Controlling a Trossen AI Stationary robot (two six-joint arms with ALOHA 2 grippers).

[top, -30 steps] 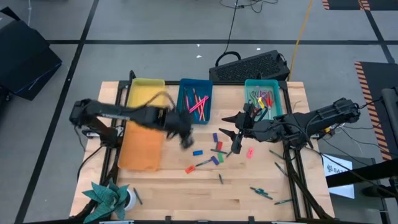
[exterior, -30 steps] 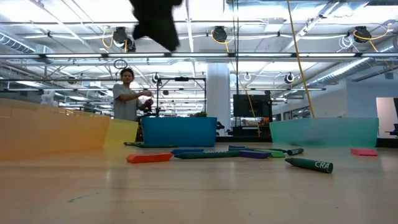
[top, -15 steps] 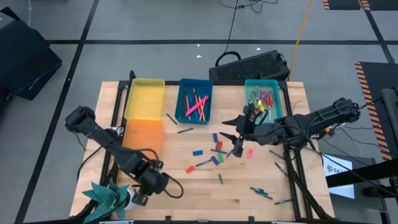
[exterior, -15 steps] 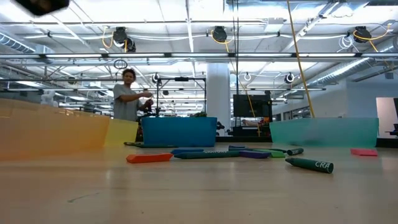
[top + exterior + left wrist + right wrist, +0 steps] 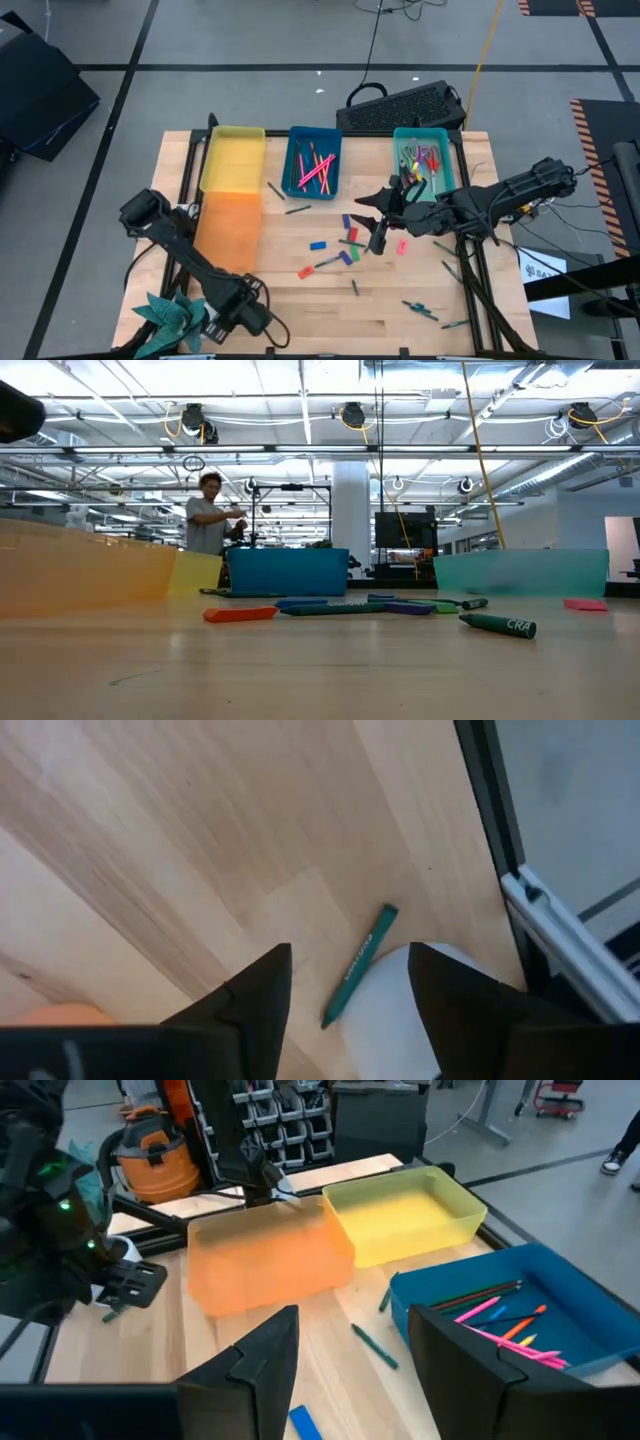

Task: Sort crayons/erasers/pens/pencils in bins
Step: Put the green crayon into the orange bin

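Observation:
Four bins stand on the table: yellow [image 5: 233,158], orange [image 5: 228,232], blue [image 5: 313,163] holding pink and orange sticks, and teal [image 5: 422,155]. Small erasers lie mid-table: blue [image 5: 318,245], red [image 5: 306,271] and pink [image 5: 402,245], among loose dark pens. My left gripper [image 5: 250,318] [image 5: 348,960] is open at the near left corner, above a green crayon [image 5: 360,965] that lies flat on the wood. My right gripper [image 5: 378,228] [image 5: 350,1325] hovers open over the erasers, in front of the teal bin.
A black case [image 5: 405,105] lies past the far edge. A teal paper plant in a white pot [image 5: 182,315] stands at the near left corner, beside my left gripper. More pens [image 5: 420,310] lie near right. A person [image 5: 208,515] stands far behind the table.
My left gripper has swung from beside the blue bin toward the table's near edge and left, down to the near left corner by the plant. My right gripper has stayed over the erasers.

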